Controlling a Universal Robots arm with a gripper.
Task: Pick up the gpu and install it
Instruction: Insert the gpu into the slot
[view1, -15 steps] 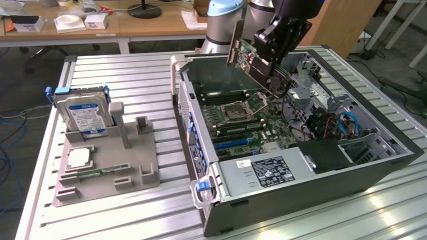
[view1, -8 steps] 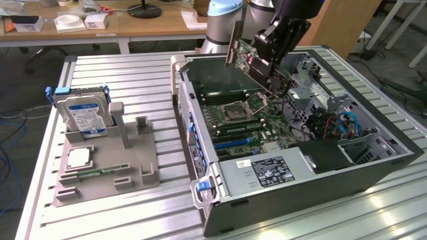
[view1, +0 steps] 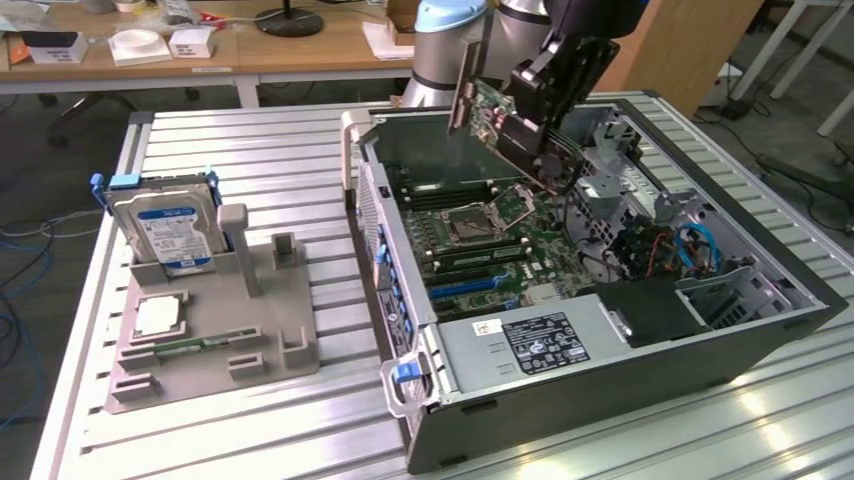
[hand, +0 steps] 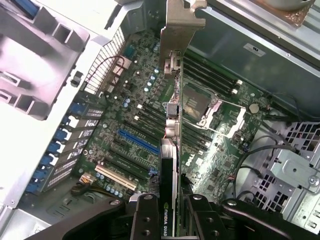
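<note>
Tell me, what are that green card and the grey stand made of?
The gpu looks like a green circuit board, probably fibreglass, slightly glossy. Its end bracket seems bare metal: silvery with a dull shine. The grey stand looks like matte plastic, with moulded slots.

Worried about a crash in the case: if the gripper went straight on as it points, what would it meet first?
Likely the motherboard, around its expansion slots. The gripper points down into the open case, and the gpu it holds would touch before the gripper does; depth is unclear.
</note>
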